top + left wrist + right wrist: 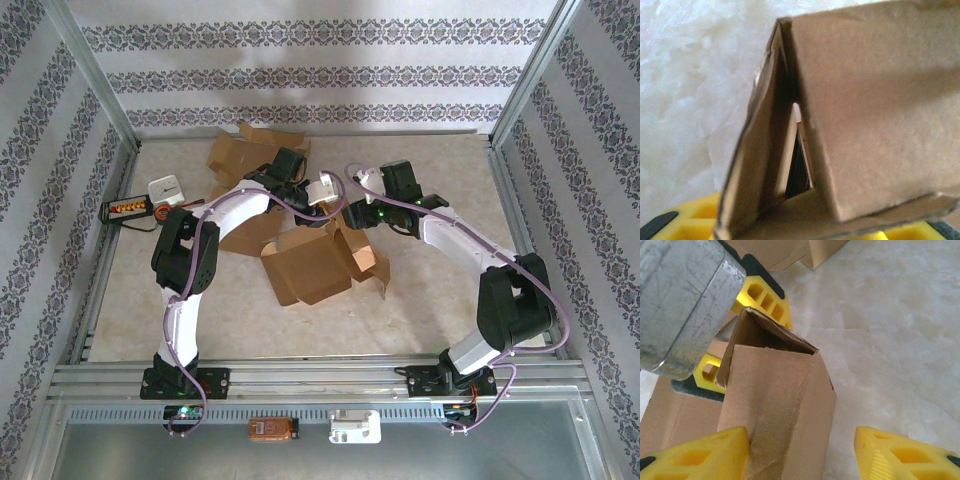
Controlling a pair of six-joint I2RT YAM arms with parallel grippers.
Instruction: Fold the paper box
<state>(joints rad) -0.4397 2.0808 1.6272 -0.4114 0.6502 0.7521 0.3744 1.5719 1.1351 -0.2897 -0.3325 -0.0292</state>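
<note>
Box (775, 405) stands between parted right jaws; left jaws are parted around it.

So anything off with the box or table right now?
Box sits skewed on the table, flaps splayed. In the right wrist view its near panel shows a rough diagonal crease off the fold lines. A second cardboard piece lies rumpled at the back. Nothing spilled.
</note>
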